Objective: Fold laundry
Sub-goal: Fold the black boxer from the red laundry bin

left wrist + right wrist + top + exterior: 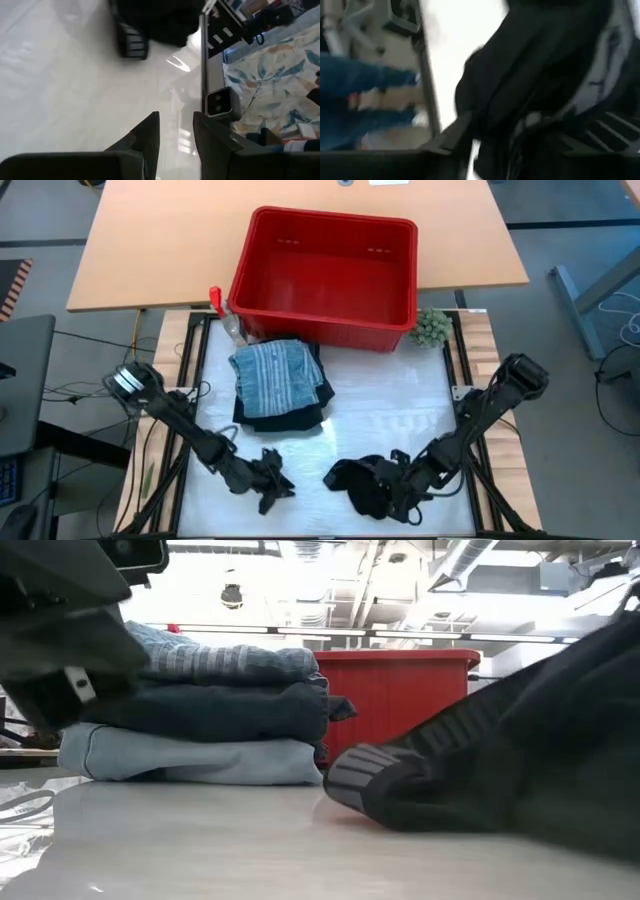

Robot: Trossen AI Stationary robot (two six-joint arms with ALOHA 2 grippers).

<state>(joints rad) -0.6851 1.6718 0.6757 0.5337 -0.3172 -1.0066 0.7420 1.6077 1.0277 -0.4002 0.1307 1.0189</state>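
Hanging crumpled from the right end effector (400, 492), the soft black ribbed-cuff garment (362, 480) awaits folding; left end effector (268, 483) hovers slightly apart, empty.

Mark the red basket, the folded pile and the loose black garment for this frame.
red basket (262, 250), high view, on its left wall.
folded pile (275, 375), high view, on the striped top layer.
black garment (362, 480), high view, on its crumpled middle.
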